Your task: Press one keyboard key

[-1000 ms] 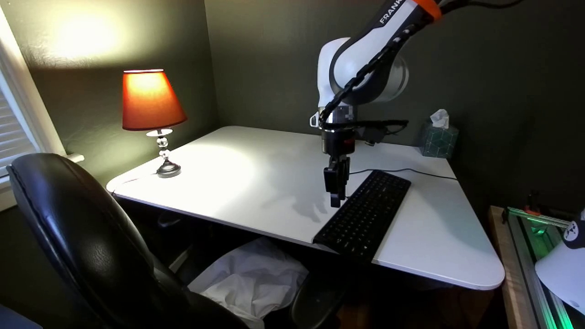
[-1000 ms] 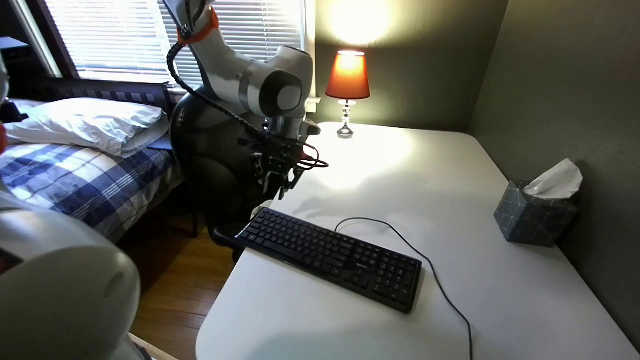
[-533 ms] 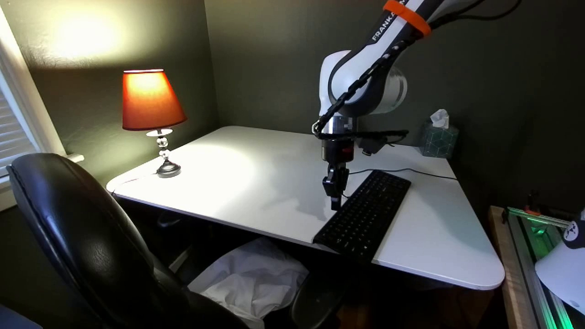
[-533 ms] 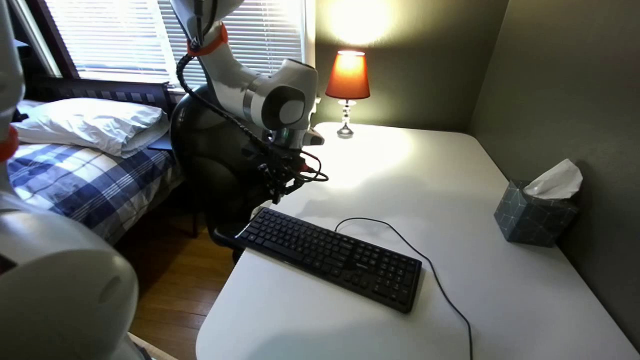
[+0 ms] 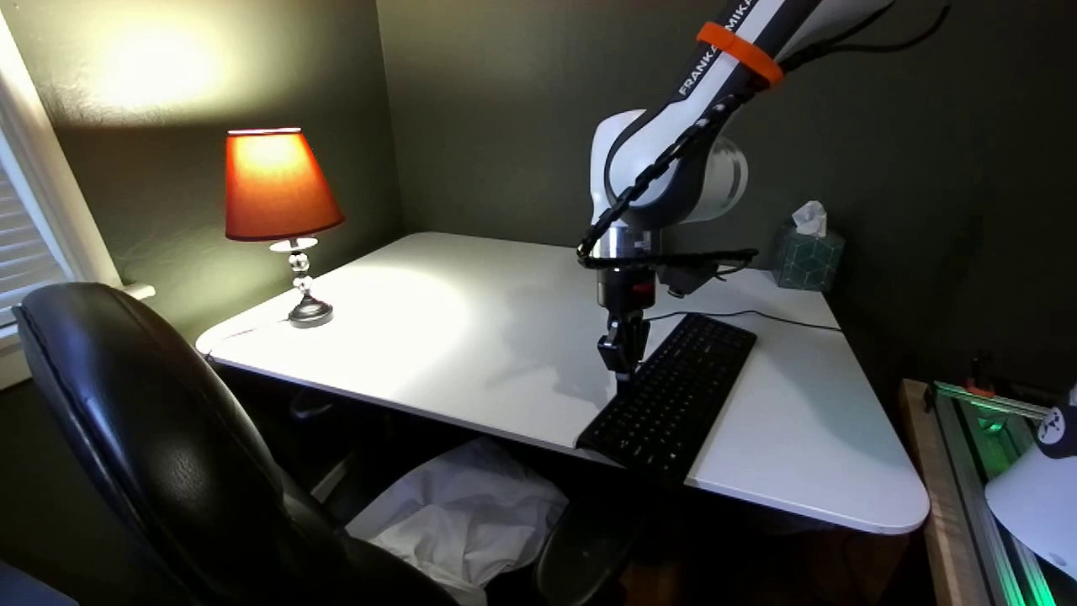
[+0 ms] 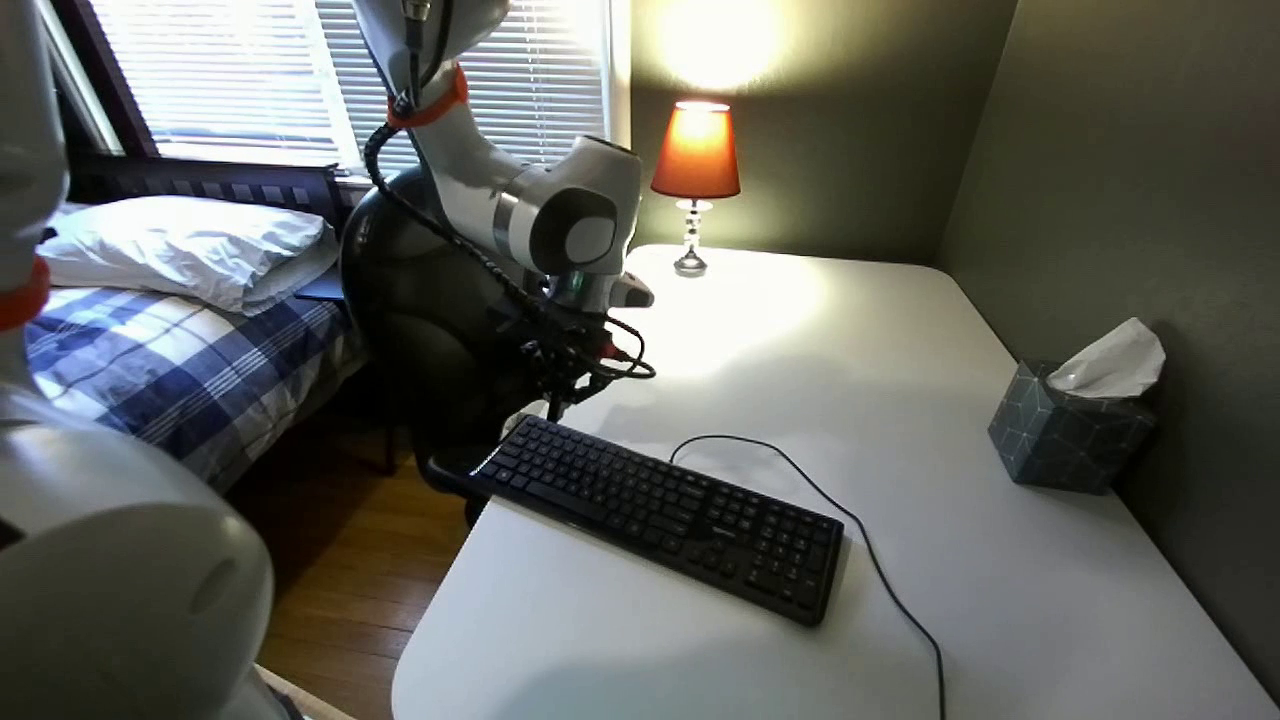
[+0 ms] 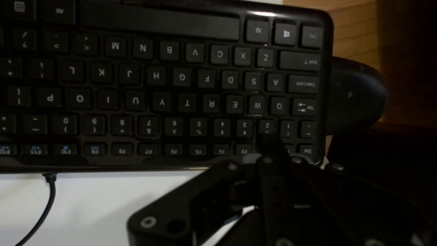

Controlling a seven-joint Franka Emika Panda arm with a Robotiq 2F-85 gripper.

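The jaws, as we see in the wrist view, are drawn together and point at the keyboard (image 6: 650,515); their dark ends lie over its upper rows near the Esc key (image 7: 306,148), partly covering the 2 key (image 7: 267,124) and the function row (image 7: 198,149) beside it; whether they touch a key we cannot tell. The keyboard lies flat on the white table (image 5: 362,337), with one short end projecting past the edge in both exterior views; in the wrist view we read its lettering upside down, the space bar (image 7: 160,24) near the top of that view; from its long rear side a thin black cable (image 7: 52,191) runs off over the table. Above, we find the arm (image 6: 480,178), ringed by an orange band (image 5: 740,55); toward one end of the table stands a lit red-orange lamp (image 5: 279,189); well apart from it, near the wall (image 6: 1080,200), sits a patterned tissue box (image 6: 1065,430) with one tissue (image 6: 1115,362) raised; a black chair (image 5: 143,421) stands beside the table; in an exterior view we also note a plaid-covered bed (image 6: 200,370), a white pillow (image 6: 190,240) on it, and pale blinds (image 6: 220,80) behind.
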